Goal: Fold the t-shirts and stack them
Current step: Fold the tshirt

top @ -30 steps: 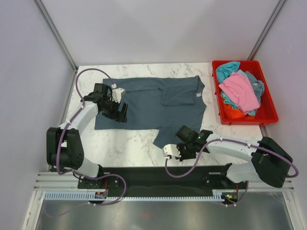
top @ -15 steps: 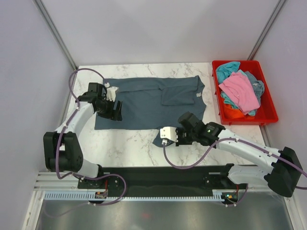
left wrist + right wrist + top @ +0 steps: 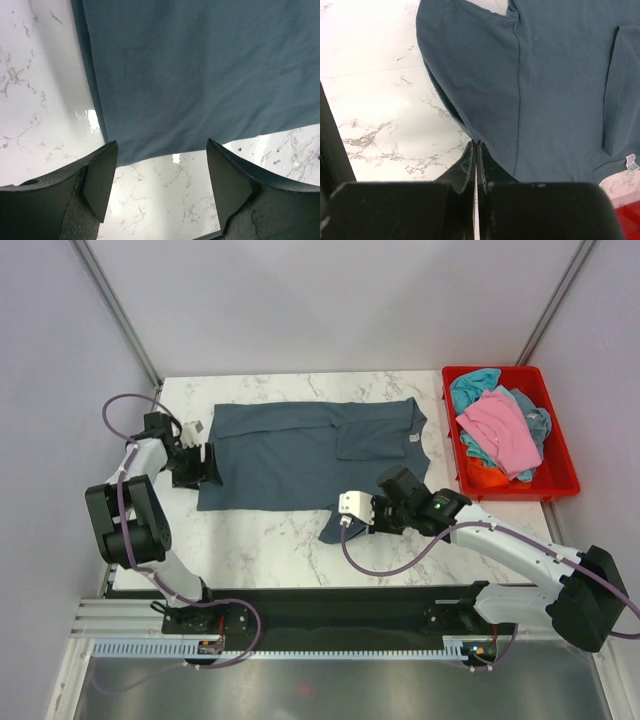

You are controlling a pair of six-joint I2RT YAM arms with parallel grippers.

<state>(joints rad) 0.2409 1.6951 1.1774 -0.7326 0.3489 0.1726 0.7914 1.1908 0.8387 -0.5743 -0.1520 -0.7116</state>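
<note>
On the table (image 3: 260,540) the blue t-shirt (image 3: 300,455) lies flat, left claw (image 3: 161,144) spread wide over its corner holding nothing, right claw (image 3: 476,146) squeezed closed on the sleeve (image 3: 470,75) edge, a tiny pinch that may slip.

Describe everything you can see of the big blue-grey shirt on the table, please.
The slate-blue t-shirt is soft, matte cloth, spread flat on the marble table, with stitched hems, a small white tag and a folded-over flap beside it. One short sleeve juts toward the arms; the shut right gripper seems to pinch its edge. The open left gripper straddles a hem corner.
</note>
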